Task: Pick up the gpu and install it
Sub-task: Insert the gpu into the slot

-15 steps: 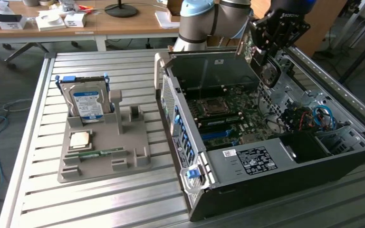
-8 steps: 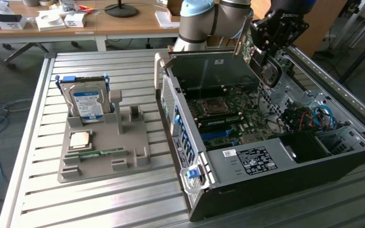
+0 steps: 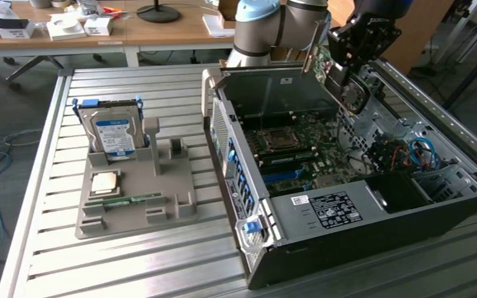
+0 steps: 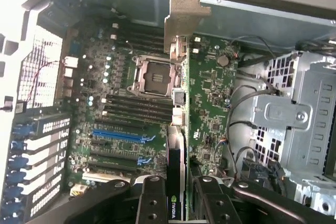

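My gripper hangs over the far end of the open computer case, shut on the gpu. The gpu is a green card with a round fan and a silver bracket, held above the motherboard without touching it. In the wrist view the gpu is edge-on between my black fingers, its silver bracket pointing toward the case's rear wall. The gripper clamps the card's dark edge with the green logo. Below lie the blue slot and the dark slots beside it.
A grey fixture at the exterior view's left holds a hard drive, a CPU chip and a memory strip. Inside the case are the CPU socket, a metal drive cage and loose cables.
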Controlling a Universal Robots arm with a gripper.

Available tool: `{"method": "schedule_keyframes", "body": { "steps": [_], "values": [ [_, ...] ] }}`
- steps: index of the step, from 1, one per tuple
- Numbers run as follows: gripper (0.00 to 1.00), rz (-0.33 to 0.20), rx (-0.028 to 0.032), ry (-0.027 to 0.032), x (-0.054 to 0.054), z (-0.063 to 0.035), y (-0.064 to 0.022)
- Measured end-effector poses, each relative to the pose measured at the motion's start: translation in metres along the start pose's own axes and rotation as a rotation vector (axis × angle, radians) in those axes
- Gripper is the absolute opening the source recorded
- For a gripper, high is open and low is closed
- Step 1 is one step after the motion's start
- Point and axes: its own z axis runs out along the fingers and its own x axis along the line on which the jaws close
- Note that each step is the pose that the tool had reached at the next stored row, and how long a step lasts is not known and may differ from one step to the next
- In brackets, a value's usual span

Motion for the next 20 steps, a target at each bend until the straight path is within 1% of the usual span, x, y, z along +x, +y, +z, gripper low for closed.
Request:
{"method": "schedule_keyframes", "body": {
  "steps": [20],
  "values": [
    [0.27, -0.230, -0.0016, 0.0115, 0.0002, 0.0001, 0.0000]
  ]
}}
